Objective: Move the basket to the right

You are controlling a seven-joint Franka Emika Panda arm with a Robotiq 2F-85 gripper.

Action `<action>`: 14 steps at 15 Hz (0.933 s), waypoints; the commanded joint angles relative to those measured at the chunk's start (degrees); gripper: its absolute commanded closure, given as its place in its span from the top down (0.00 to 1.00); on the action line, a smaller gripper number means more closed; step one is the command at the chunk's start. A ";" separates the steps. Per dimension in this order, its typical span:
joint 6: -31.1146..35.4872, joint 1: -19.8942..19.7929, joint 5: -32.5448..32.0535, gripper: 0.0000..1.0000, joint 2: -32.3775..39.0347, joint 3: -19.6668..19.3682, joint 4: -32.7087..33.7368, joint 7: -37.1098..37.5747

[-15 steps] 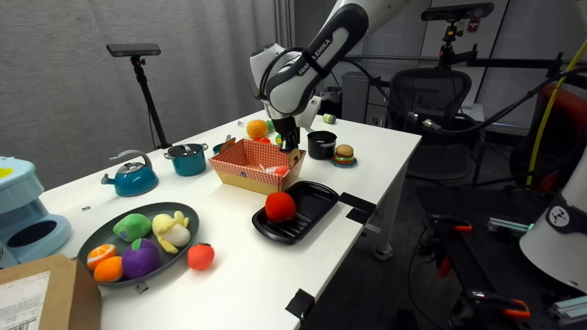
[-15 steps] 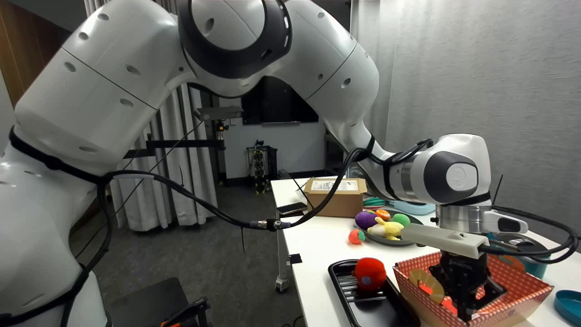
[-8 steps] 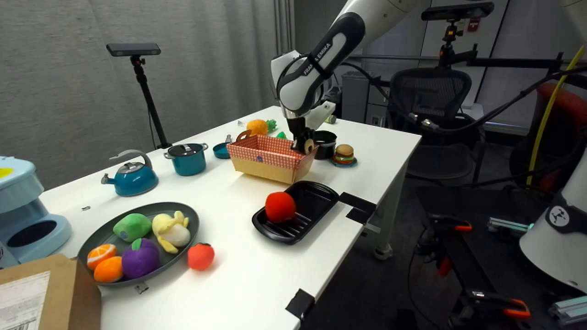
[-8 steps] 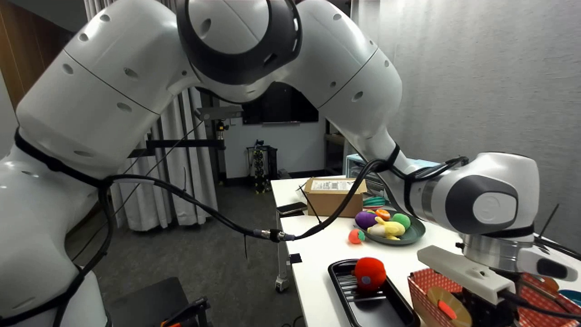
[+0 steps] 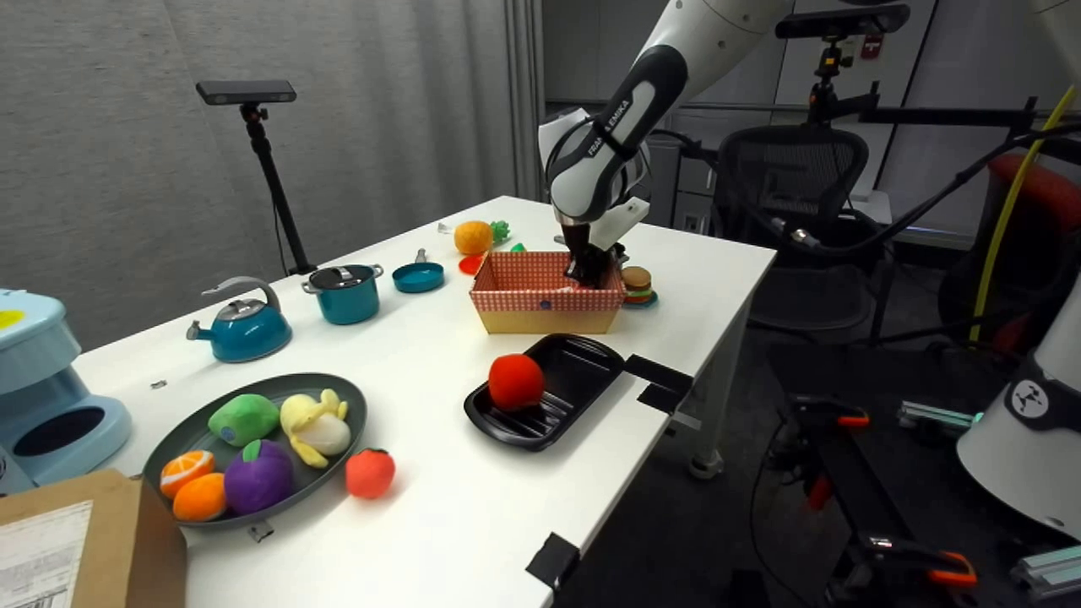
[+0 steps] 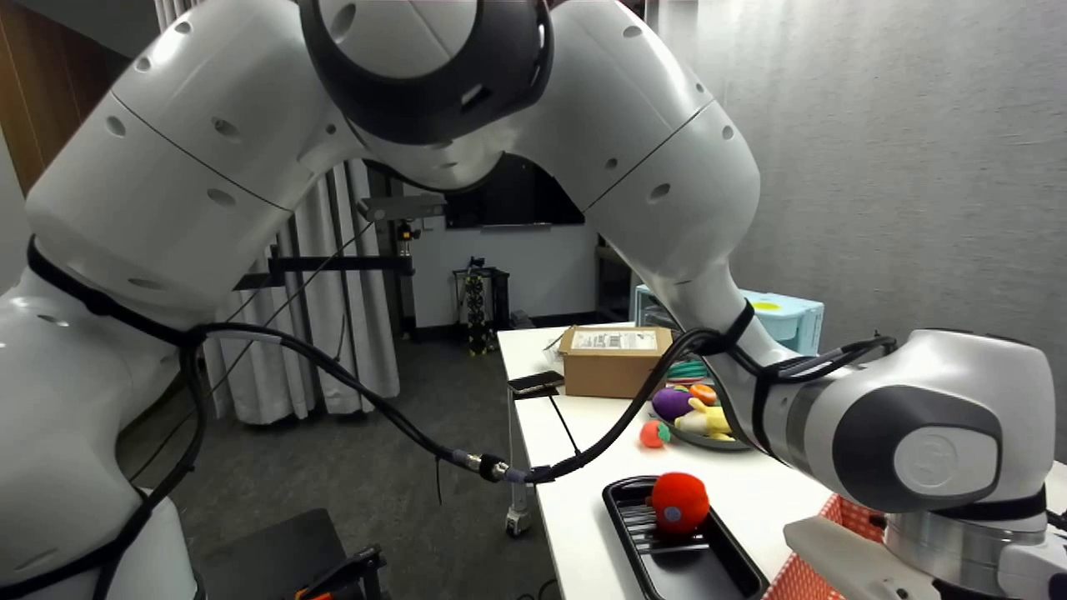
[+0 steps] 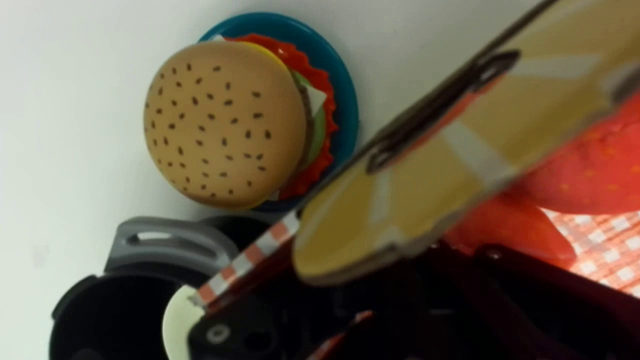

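The basket [image 5: 545, 317] has red-and-white checked upper sides, a tan lower part and handles. It stands upright on the white table behind the black tray; its corner shows in an exterior view [image 6: 800, 582]. My gripper [image 5: 587, 277] reaches down at the basket's right end, inside the end wall. In the wrist view, one tan handle [image 7: 435, 175] lies across in front of my dark fingers [image 7: 360, 295], with the checked rim beside them. Red soft items [image 7: 590, 175] lie inside the basket. The fingertips are in shadow, so whether they hold the wall is unclear.
A toy burger on a teal plate [image 5: 639, 285] and a black pot [image 7: 110, 315] stand close by the basket's right end. The black tray [image 5: 583, 363] with a red fruit [image 5: 515, 382] lies in front. A teal pan [image 5: 418, 277] and teal pot [image 5: 350, 300] stand left.
In the exterior views, my gripper and the basket have moved right together. The basket has turned so its long side faces the tray, and its right end has come close to the burger.
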 commanded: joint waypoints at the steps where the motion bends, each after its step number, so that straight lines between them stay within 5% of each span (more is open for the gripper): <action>1: 3.22 1.97 -1.30 0.00 -1.46 -2.13 -3.49 3.93; 14: -2.01 16.18 -13.56 0.00 -12.87 -1.88 -10.76 9.35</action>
